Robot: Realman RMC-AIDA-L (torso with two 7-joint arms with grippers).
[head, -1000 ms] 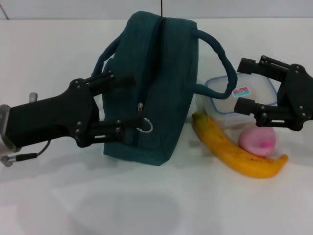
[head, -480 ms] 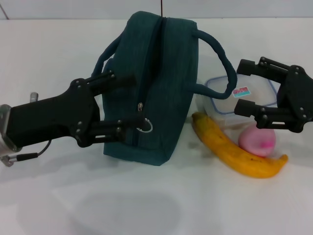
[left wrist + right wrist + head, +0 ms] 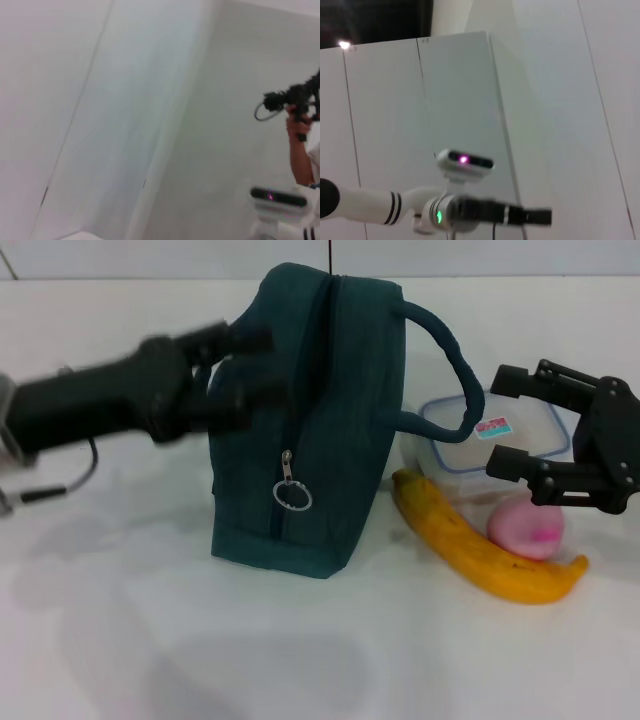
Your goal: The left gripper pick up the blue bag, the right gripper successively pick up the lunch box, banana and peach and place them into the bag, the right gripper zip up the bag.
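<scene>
Two grippers flank the blue bag (image 3: 315, 420), which stands upright on the white table (image 3: 300, 660), partly unzipped and not yet lifted. The left gripper (image 3: 235, 370), its fingers spread with nothing between them, hovers at the bag's upper side beside the near handle, so the bag pick-up appears to be the step in hand and calls for closing on that handle. On the bag's other side, the right gripper (image 3: 510, 430) hangs agape and empty over the lunch box (image 3: 490, 435), with the banana (image 3: 480, 550) and peach (image 3: 527, 528) just beside it.
</scene>
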